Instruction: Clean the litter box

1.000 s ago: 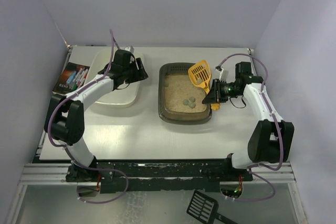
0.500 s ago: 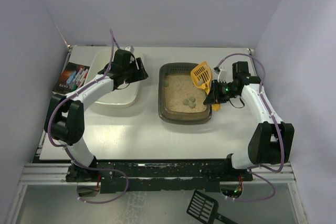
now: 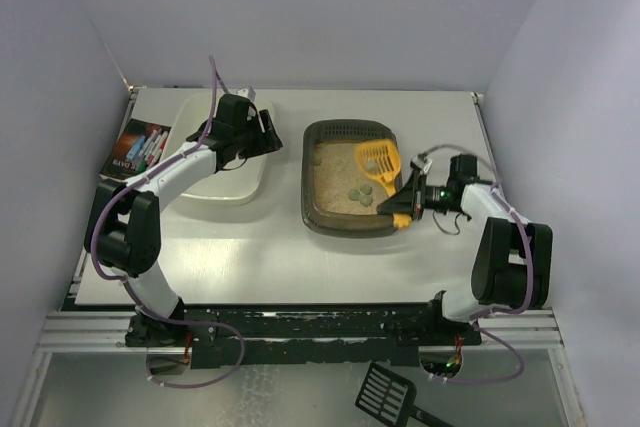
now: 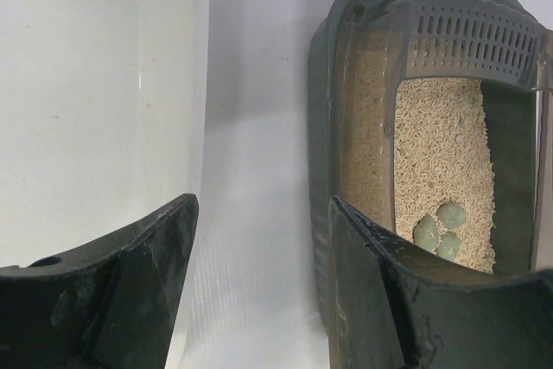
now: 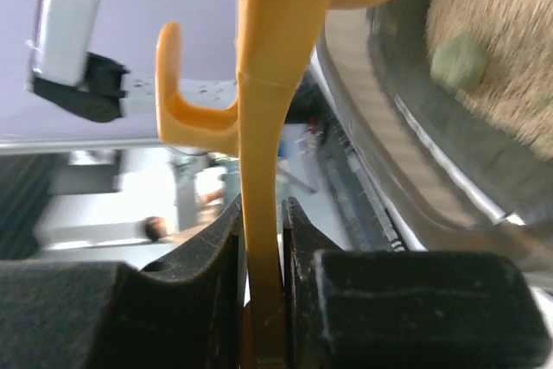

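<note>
Litter box (image 3: 350,228): a dark brown see-through plastic tray with rounded corners and a slotted grille at its far end. It is set on the middle of the white table (image 3: 280,262), slightly right of centre, with its long side running away from the arms. It is filled with beige sandy litter (image 3: 333,179), and three small grey-green lumps (image 3: 360,193) are gathered near its middle, towards the near end. In the left wrist view the same tray wall (image 4: 321,170) and the lumps (image 4: 439,231) are seen at the right. A yellow scoop (image 3: 379,161) with a slotted head is held over the litter in the right half of the tray, just beside the lumps, and its handle crosses the right rim. The handle (image 5: 259,170) is clamped edge-on between the fingers of the right gripper (image 3: 404,207), which is positioned just outside the tray's right wall; the tray rim (image 5: 406,127) and one lump (image 5: 458,58) are seen past it. The left gripper (image 3: 268,134) is held with jaws apart and nothing between them, above the right far corner of a white tub (image 3: 225,185), which is placed to the left of the tray and apart from it. A bare strip of table is seen between the open fingers (image 4: 164,248). A dark packet (image 3: 135,147) of coloured sticks is laid at the table's left edge. A black scoop (image 3: 388,394) is seen on the grey surface in front of the arm bases.
</note>
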Controlling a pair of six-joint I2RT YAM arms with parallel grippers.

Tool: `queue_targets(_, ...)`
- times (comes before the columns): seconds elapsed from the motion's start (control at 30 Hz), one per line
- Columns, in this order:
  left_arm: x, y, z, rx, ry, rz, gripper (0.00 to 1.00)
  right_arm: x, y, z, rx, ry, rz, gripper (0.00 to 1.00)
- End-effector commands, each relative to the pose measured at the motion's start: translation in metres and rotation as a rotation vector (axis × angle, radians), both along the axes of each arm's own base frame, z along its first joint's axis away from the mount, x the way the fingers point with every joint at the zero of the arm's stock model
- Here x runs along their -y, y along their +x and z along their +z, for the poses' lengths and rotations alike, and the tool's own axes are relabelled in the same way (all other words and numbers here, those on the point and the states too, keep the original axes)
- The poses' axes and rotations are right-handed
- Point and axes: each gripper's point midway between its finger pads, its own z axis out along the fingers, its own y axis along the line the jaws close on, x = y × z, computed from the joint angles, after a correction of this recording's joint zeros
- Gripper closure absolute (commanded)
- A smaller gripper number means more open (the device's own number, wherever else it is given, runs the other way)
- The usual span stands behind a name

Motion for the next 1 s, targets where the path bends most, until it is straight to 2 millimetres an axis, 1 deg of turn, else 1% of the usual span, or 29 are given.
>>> queue_targets(0.0, -0.002, 0.005, 0.018, 0.059, -0.006, -0.005, 0.27, -0.006, -0.020, 0.022, -0.175, 0.262, 0.070, 1.00)
queue_targets(0.1, -0.005, 0.004, 0.021, 0.075, 0.003, 0.000, 0.26, -0.017, -0.023, 0.027, -0.144, 0.257, 0.122, 1.00)
queue_targets(0.2, -0.006, 0.004, 0.021, 0.079, 0.006, 0.002, 0.26, -0.020, -0.018, 0.031, -0.129, 0.258, 0.132, 1.00)
queue_targets(0.4, -0.003, 0.004, 0.017, 0.066, -0.001, -0.006, 0.26, -0.019, -0.012, 0.020, -0.179, 0.259, 0.131, 1.00)
queue_targets(0.47, -0.003, 0.005, 0.017, 0.064, -0.002, -0.007, 0.26, -0.020, -0.011, 0.020, -0.151, 0.251, 0.130, 1.00)
queue_targets(0.5, -0.003, 0.005, 0.017, 0.064, -0.002, -0.007, 0.26, -0.022, -0.007, 0.016, -0.094, 0.204, 0.120, 1.00)
queue_targets(0.53, -0.002, 0.005, 0.017, 0.063, -0.004, -0.007, 0.26, -0.024, -0.001, 0.005, 0.035, 0.086, 0.112, 1.00)
queue_targets(0.57, -0.002, 0.004, 0.016, 0.060, -0.003, -0.008, 0.26, -0.025, -0.003, -0.007, 0.075, -0.078, 0.134, 1.00)
queue_targets(0.6, -0.003, 0.004, 0.016, 0.061, -0.004, -0.007, 0.26, -0.026, 0.004, -0.016, 0.158, -0.239, 0.164, 1.00)
queue_targets(0.63, -0.003, 0.005, 0.016, 0.062, -0.003, -0.005, 0.26, -0.029, 0.009, -0.024, 0.196, -0.365, 0.177, 1.00)
queue_targets(0.67, -0.003, 0.004, 0.016, 0.063, -0.003, -0.007, 0.26, -0.027, 0.013, -0.028, 0.224, -0.453, 0.175, 1.00)
queue_targets(0.73, -0.003, 0.004, 0.017, 0.064, -0.006, -0.008, 0.25, -0.021, 0.021, -0.026, 0.259, -0.526, 0.140, 1.00)
queue_targets(0.8, -0.003, 0.004, 0.016, 0.062, -0.005, -0.007, 0.25, -0.007, 0.032, -0.031, 0.274, -0.635, 0.086, 1.00)
queue_targets(0.87, -0.004, 0.005, 0.017, 0.064, -0.004, -0.005, 0.25, 0.004, 0.037, -0.036, 0.265, -0.706, 0.048, 1.00)
queue_targets(0.93, -0.004, 0.004, 0.018, 0.067, -0.004, -0.006, 0.25, 0.007, 0.038, -0.037, 0.262, -0.727, 0.036, 1.00)
queue_targets(0.97, -0.004, 0.004, 0.018, 0.069, -0.004, -0.007, 0.26, 0.004, 0.037, -0.035, 0.262, -0.702, 0.044, 1.00)
